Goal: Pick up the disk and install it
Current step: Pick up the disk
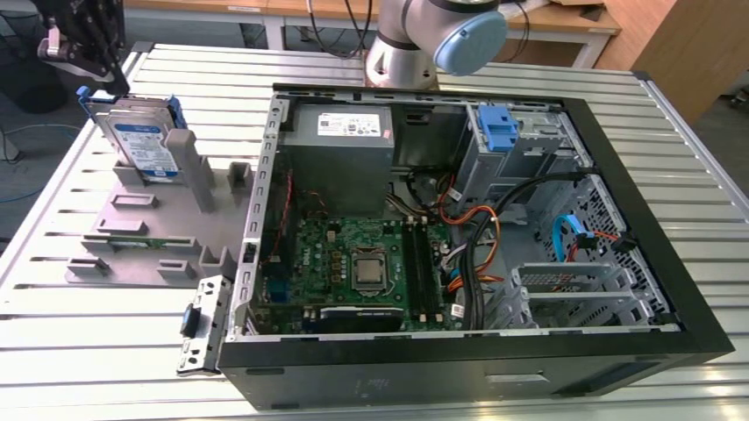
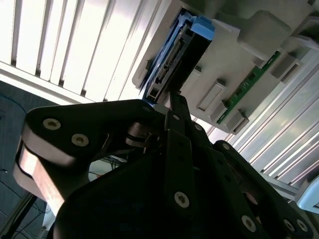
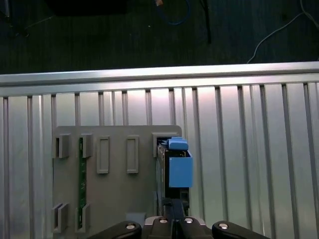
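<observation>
1. Along the near edge of the slatted table (image 1: pixel 70 351), an open computer case (image 1: pixel 468 373) lies on its side. Its motherboard and cables are exposed, and a blue latch piece (image 1: pixel 497 127) stands upright at the far end.
2. Just beside the case, toward the table's edge on the exterior view's left, sits a grey holder (image 1: pixel 135 224).
3. The disk (image 1: pixel 140 145) stands on edge in the holder's far slot, not yet lifted out. Its label faces the camera and the blue bracket frames it.
4. The disk looks like a stiff, dense metal slab, probably heavy for its size, with smooth faces that could slip. The connector strip along its upper edge looks fragile, and the plastic bracket may flex. The safest hold is likely across the two flat faces near the top, clear of the connector.
5. Over the table's far corner, the gripper (image 1: pixel 108 77) hangs right at the disk's upper far corner. In the second wrist view its tip (image 2: pixel 168 102) meets the bracket's end. Whether the claw has clamped onto the disk cannot be told.
6. Farthest back, the arm (image 1: pixel 451 39) rises behind the case.
</observation>
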`<state>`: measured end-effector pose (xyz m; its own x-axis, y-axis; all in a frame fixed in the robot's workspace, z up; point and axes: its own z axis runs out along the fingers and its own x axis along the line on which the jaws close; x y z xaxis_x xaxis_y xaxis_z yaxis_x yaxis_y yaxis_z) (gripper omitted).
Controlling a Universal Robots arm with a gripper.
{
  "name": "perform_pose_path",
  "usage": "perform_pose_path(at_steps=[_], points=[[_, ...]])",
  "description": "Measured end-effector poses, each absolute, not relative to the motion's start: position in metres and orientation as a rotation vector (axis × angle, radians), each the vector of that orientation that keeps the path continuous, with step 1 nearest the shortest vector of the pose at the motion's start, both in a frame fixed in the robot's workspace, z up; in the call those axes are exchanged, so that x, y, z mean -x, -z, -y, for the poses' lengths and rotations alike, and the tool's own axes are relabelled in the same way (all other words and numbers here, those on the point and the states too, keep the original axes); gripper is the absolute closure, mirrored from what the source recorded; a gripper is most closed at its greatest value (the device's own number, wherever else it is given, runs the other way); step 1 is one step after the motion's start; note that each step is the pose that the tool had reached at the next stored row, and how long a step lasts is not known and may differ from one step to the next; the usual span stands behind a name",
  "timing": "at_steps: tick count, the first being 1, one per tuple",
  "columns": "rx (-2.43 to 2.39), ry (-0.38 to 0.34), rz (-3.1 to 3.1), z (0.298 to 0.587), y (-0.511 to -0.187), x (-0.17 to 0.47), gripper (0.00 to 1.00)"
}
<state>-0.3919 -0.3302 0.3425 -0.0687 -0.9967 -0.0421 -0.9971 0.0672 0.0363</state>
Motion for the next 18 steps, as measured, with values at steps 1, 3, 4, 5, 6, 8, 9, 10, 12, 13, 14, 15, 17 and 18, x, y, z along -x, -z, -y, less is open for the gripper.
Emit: perform_pose_path(at_steps=[1,3,4,5,6,8,9,10,12,13,14,15,17,18], points=[[2.138,-0.085,-2.288,0.3302,-0.3421,0.3919,0.89],[2.135,-0.083,-2.284,0.3298,-0.3412,0.3918,0.89],[2.134,-0.084,-2.284,0.3294,-0.3409,0.3918,0.89],[2.134,-0.084,-2.284,0.3290,-0.3406,0.3917,0.89],[2.134,-0.084,-2.284,0.3287,-0.3402,0.3916,0.89],[2.134,-0.084,-2.283,0.3282,-0.3396,0.3913,0.89],[2.134,-0.085,-2.284,0.3278,-0.3393,0.3913,0.89],[2.134,-0.085,-2.284,0.3274,-0.3390,0.3912,0.89],[2.134,-0.085,-2.283,0.3270,-0.3387,0.3912,0.89],[2.134,-0.085,-2.283,0.3269,-0.3386,0.3912,0.89],[2.134,-0.085,-2.283,0.3267,-0.3385,0.3912,0.89],[2.134,-0.085,-2.283,0.3266,-0.3384,0.3911,0.89],[2.134,-0.085,-2.284,0.3263,-0.3381,0.3905,0.89],[2.134,-0.085,-2.284,0.3262,-0.3379,0.3902,0.89]])
